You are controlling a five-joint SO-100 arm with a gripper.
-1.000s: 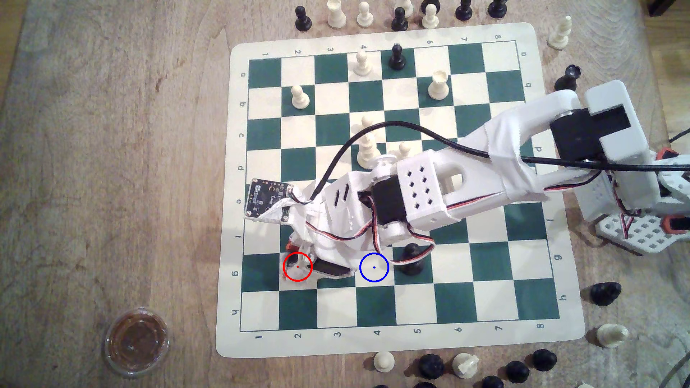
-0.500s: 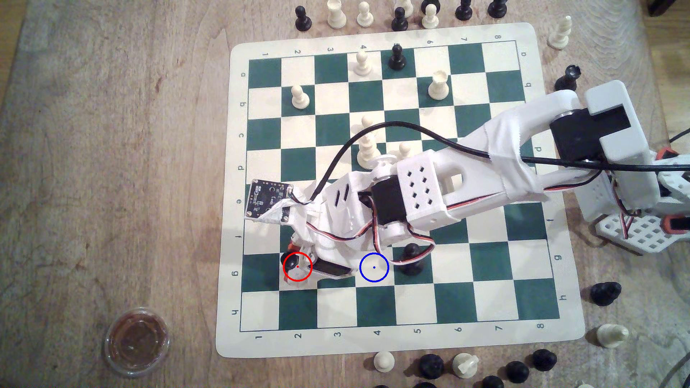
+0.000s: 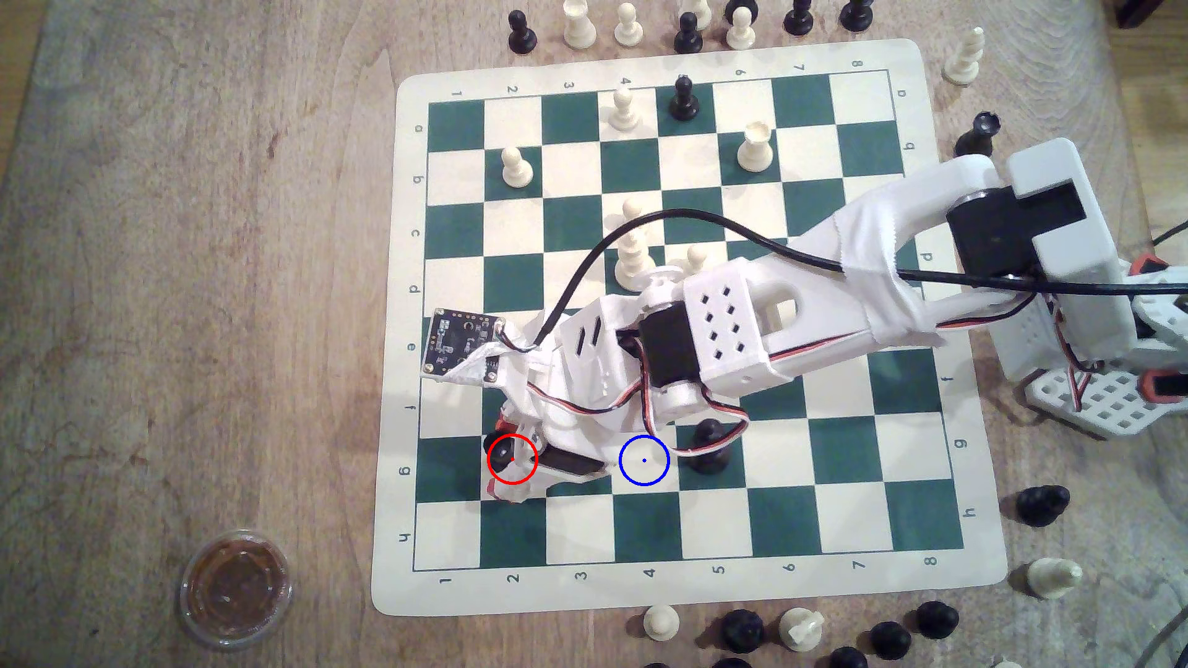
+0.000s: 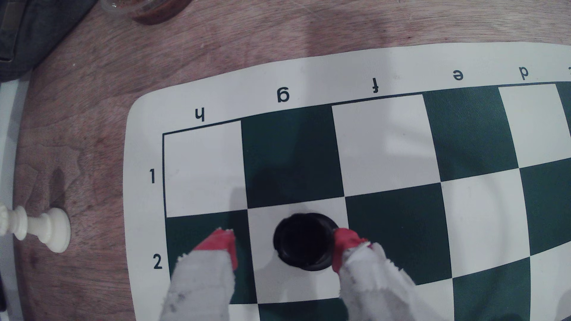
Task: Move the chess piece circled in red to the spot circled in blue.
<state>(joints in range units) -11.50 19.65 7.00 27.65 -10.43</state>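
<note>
The chess piece (image 3: 500,457), short, black and round-topped, stands on cream square g2 inside the red ring. In the wrist view the chess piece (image 4: 304,242) sits between my red-tipped fingers. My gripper (image 3: 498,459) (image 4: 282,243) is open around it: one fingertip (image 4: 344,247) touches the piece's side, the other fingertip (image 4: 222,243) stands apart over the dark square h2. The spot (image 3: 644,460), a blue ring on cream square g4, lies two squares toward the exterior view's right and is bare.
A taller black piece (image 3: 707,449) stands on g5 right beside the spot, partly under my wires. White pieces stand further up the board (image 3: 707,591). Spare pieces line the board's top, right and bottom edges. A plastic cup (image 3: 236,588) sits at bottom left.
One finger has swung toward the exterior view's bottom, widening the gap, and more of the black piece shows in the red ring. The arm has hardly moved.
</note>
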